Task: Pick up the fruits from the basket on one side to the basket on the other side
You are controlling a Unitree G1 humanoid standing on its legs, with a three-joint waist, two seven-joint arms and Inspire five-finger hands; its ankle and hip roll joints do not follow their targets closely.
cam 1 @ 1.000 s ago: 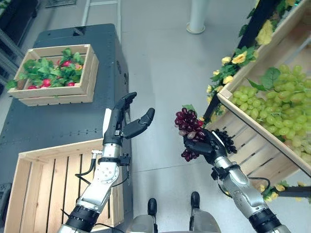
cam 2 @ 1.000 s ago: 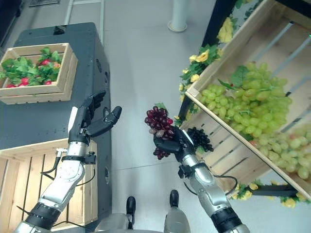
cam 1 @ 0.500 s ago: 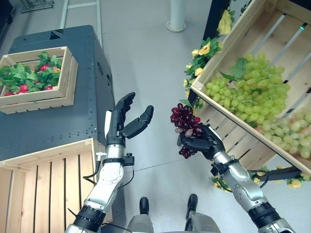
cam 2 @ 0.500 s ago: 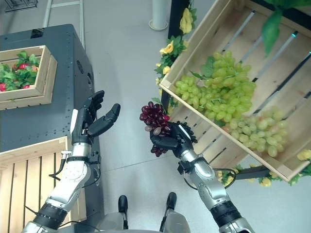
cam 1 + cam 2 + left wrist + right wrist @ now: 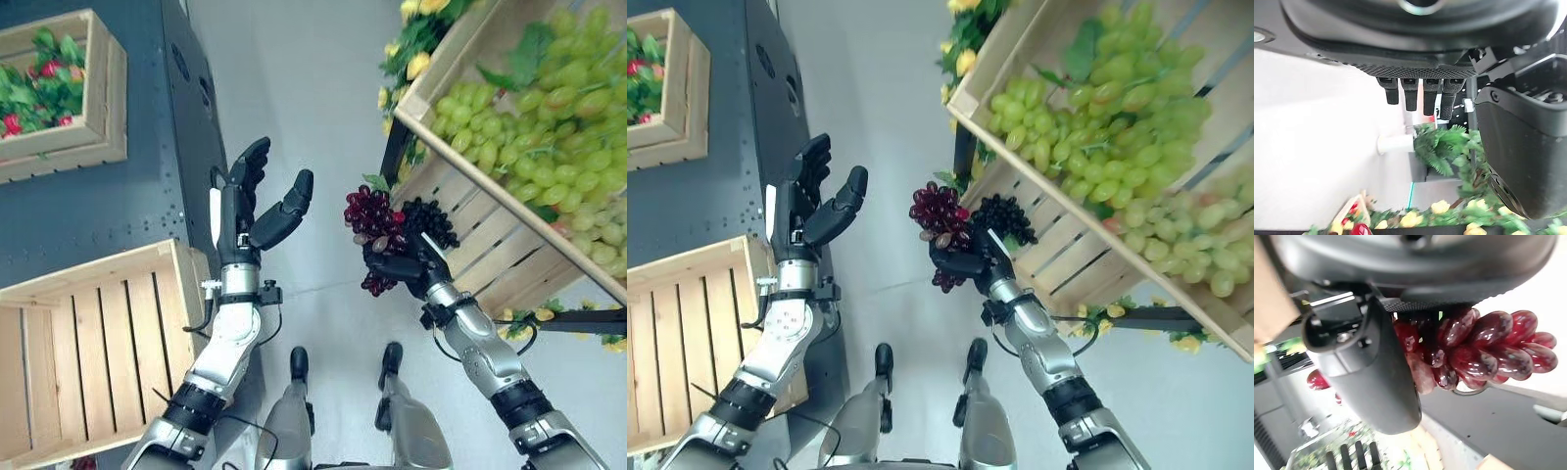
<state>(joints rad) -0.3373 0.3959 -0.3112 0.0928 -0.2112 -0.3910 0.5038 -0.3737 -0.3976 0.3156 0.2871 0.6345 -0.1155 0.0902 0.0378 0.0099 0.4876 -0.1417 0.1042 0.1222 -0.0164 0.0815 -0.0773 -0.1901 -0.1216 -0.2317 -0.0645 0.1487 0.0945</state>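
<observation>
Change since earlier: view has swung, so the crates sit elsewhere in it; that is the camera. Against the arms themselves, the right hand keeps its clamp on the red grapes and the left hand stays raised and spread.
Grape crate [image 5: 460,220]: tilted, at 2 o'clock from the robot, full of green grapes [image 5: 549,117]; a dark bunch [image 5: 423,217] lies in a separate crate below it, just behind the right hand.
Empty crate [image 5: 88,343]: slatted, at 9 o'clock, low on the robot's left.
Far crate [image 5: 73,147]: at 11 o'clock on the dark cabinet [image 5: 147,211], holding leaves and red fruit.
Right hand [image 5: 407,269]: fingers curled round the red grapes [image 5: 372,220], held in the air between the two sides.
Left hand [image 5: 240,211]: fingers straight, thumb out, palm turned toward the bunch, holding nothing.
Key relation: red grapes lie at 3 o'clock from the left hand, near but apart; the empty crate lies at 8 o'clock from the bunch, well apart.
Long axis: bunch stands roughly upright, top above the fist and tail hanging below it.
Nearer arm: left hand is nearer the empty crate, but a hand-over looks unlikely; right arm can set the bunch down on its own side.
</observation>
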